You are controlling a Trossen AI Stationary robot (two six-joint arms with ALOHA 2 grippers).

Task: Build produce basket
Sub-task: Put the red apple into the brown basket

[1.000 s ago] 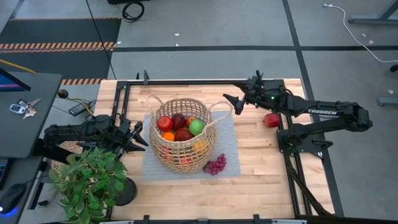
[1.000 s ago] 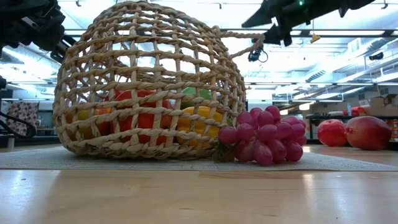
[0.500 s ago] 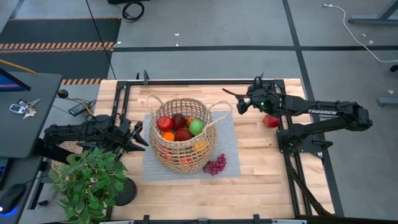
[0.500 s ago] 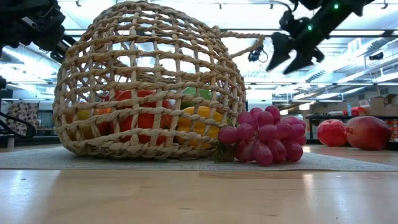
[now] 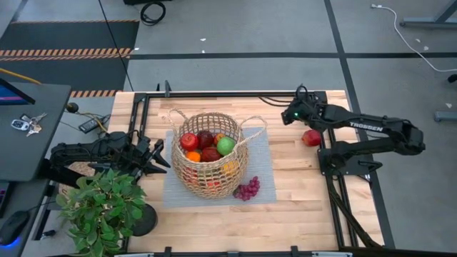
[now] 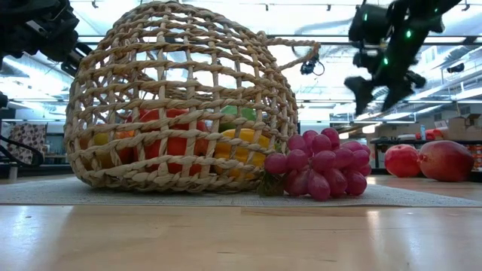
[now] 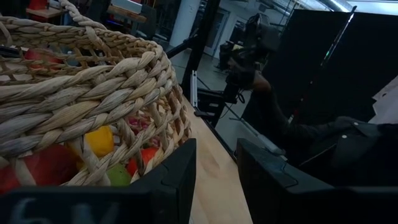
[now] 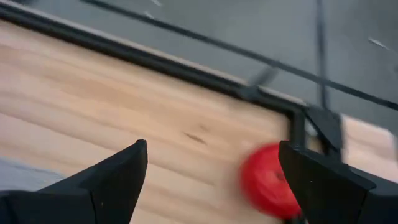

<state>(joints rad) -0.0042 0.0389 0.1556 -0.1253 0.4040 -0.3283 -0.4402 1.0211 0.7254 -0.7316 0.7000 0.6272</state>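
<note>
The right hand (image 5: 288, 116), fingers spread and empty, hangs beside the red apple (image 5: 310, 138) lying well right of the basket (image 5: 209, 152), apparently lining up to collect it.

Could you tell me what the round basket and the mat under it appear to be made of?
The round tan open-weave basket looks like natural wicker: twisted, matte fibre strands with gaps that show the fruit inside. The grey rectangular mat under it looks like woven fabric, with a fine ribbed texture, though its fibre cannot be told.
</note>
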